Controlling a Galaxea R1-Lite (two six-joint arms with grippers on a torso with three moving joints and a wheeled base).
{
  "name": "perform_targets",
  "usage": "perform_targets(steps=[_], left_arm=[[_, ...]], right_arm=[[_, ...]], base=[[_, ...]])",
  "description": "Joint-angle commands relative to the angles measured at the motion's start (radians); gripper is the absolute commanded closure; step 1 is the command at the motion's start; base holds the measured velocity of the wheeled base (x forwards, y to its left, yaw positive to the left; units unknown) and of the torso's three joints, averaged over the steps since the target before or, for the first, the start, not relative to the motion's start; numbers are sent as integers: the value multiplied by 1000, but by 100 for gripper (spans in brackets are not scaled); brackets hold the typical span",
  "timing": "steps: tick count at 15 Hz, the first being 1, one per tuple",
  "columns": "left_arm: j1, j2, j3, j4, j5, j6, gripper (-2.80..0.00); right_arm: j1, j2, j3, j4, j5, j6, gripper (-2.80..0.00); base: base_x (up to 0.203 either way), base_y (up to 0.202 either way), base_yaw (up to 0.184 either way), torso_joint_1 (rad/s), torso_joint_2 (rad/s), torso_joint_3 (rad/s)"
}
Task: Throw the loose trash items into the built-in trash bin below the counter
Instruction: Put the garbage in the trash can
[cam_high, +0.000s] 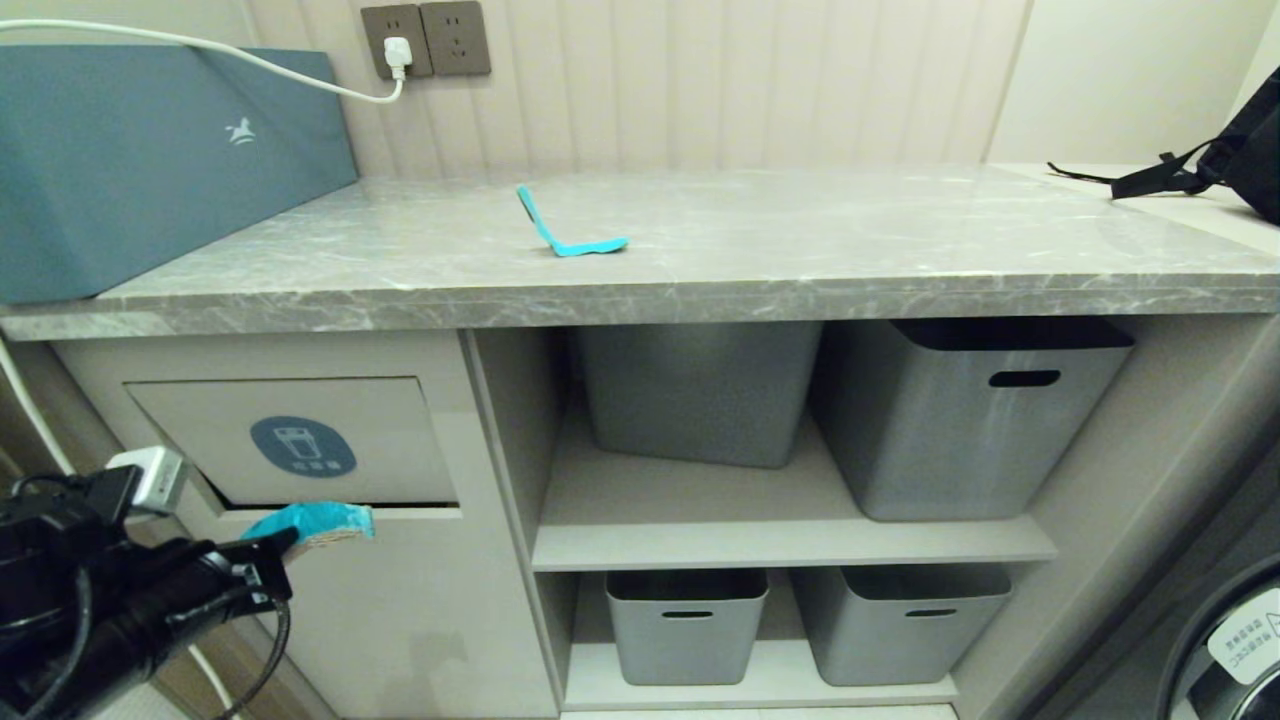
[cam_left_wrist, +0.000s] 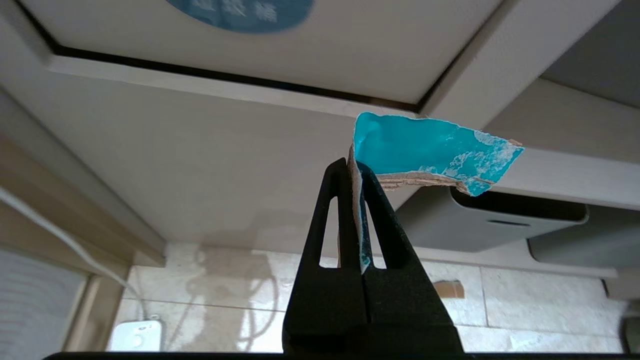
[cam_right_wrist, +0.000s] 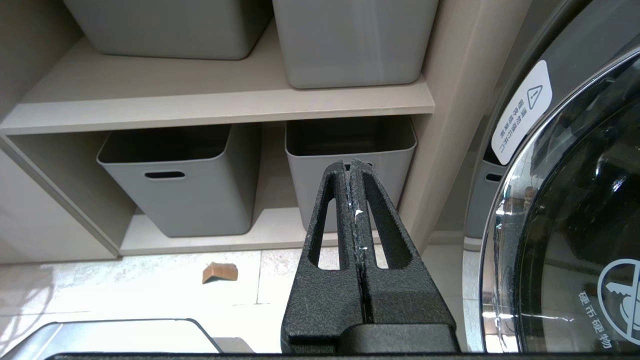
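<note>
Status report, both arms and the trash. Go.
Left end effector shut on turquoise cardboard scrap, just below bin flap. Right end effector shut, empty, low by the tubs. Turquoise strip waits on counter. Nothing blocking.

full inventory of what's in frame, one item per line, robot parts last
counter: 1, grey marble-look, across the top
turquoise strip: 1, bent, on the counter
torn scrap: 1, turquoise over tan card, held just below the bin flap
trash bin flap: 1, beige with round blue sticker, under the counter at left
grey tubs: 4, two per shelf
tan cardboard piece: 1, on the floor
box: 1, teal, counter left
wall sockets: 2, white plug in one
black bag: 1, far right
washer door: 1, right
left pincer: shut on the scrap
right pincer: shut, empty, low before the shelves
</note>
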Motion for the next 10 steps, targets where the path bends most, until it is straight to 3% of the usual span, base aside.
perform_targets(steps=[1,5,10], left_arm=[[-2,4,55,9,-37,-1,0],[68,41,60,-10,-66,-37,0],[84,190,64,-226,-66,-38,0]], right_arm=[[0,0,0,1,0,0,0],[0,1,0,1,0,0,0],[0,2,0,1,0,0,0]], base=[[0,0,0,0,0,0],[0,0,0,0,0,0],[0,0,0,0,0,0]])
